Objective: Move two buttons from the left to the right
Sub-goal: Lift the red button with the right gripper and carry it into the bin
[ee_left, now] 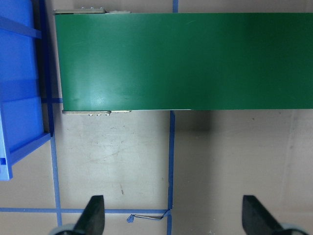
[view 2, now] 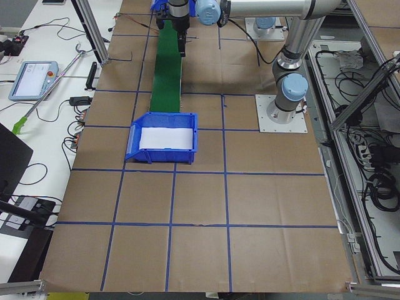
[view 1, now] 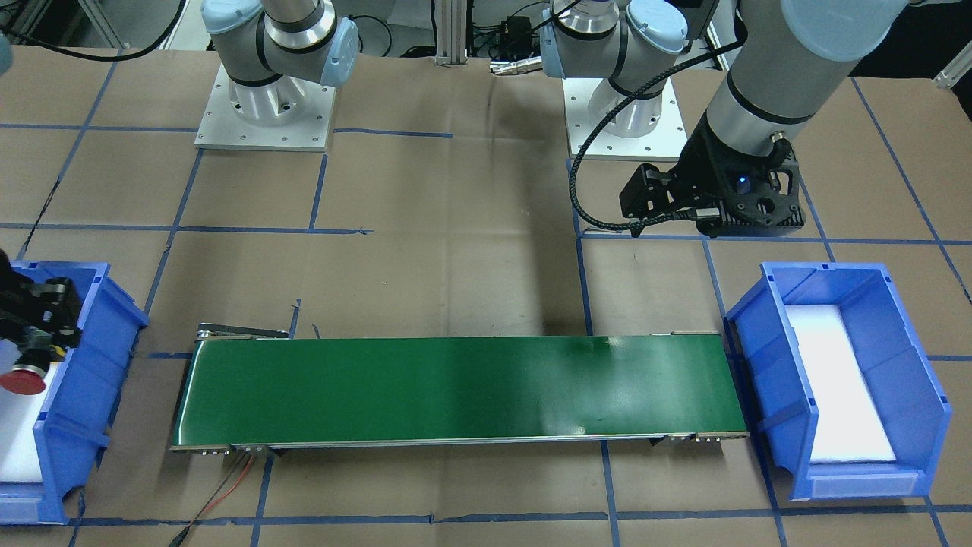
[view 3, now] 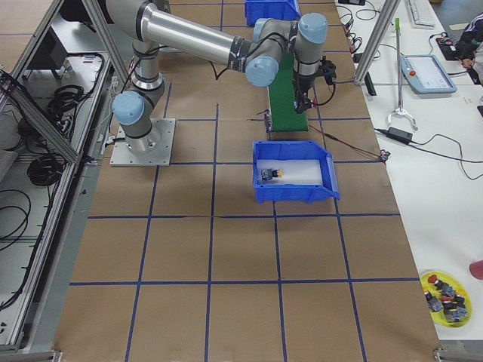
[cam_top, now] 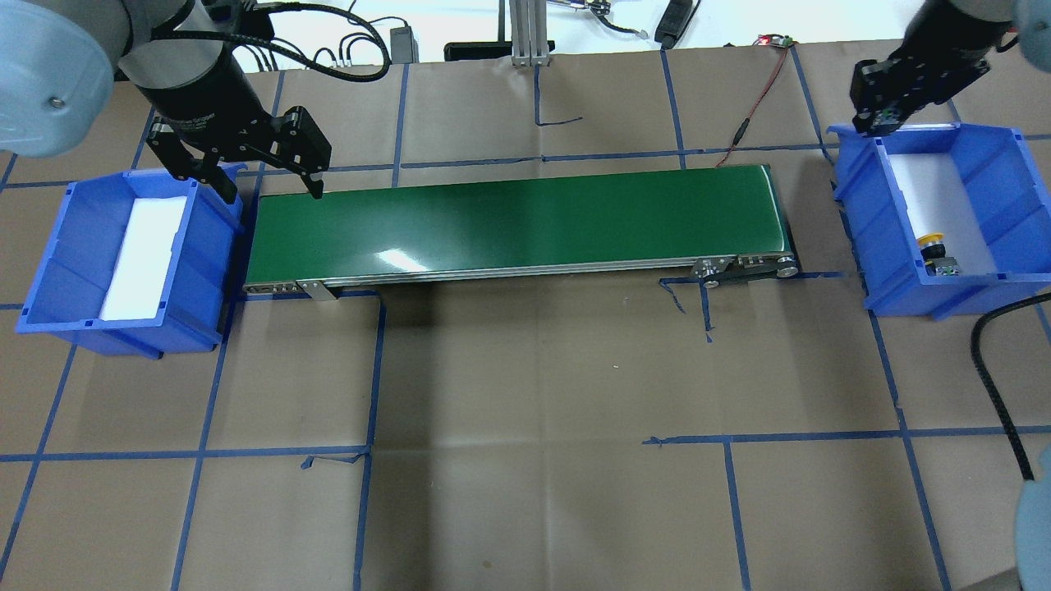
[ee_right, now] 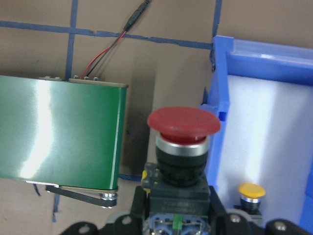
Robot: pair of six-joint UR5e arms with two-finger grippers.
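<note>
My right gripper (cam_top: 883, 115) hovers over the far rim of the right blue bin (cam_top: 858, 222), shut on the red-capped button (ee_right: 183, 125), which it holds by the block base. In the front-facing view the red cap (view 1: 23, 380) hangs over that bin at the left edge. The yellow-capped button (cam_top: 932, 246) lies inside the right bin on its white liner and also shows in the right wrist view (ee_right: 252, 192). My left gripper (cam_top: 271, 193) is open and empty, above the left end of the green conveyor belt (cam_top: 517, 222); its fingers (ee_left: 95, 215) stand wide apart.
The left blue bin (cam_top: 49, 246) holds only a white liner. A red and black wire (cam_top: 751, 107) runs from the belt's right end to the back of the table. Brown paper with blue tape lines covers the table.
</note>
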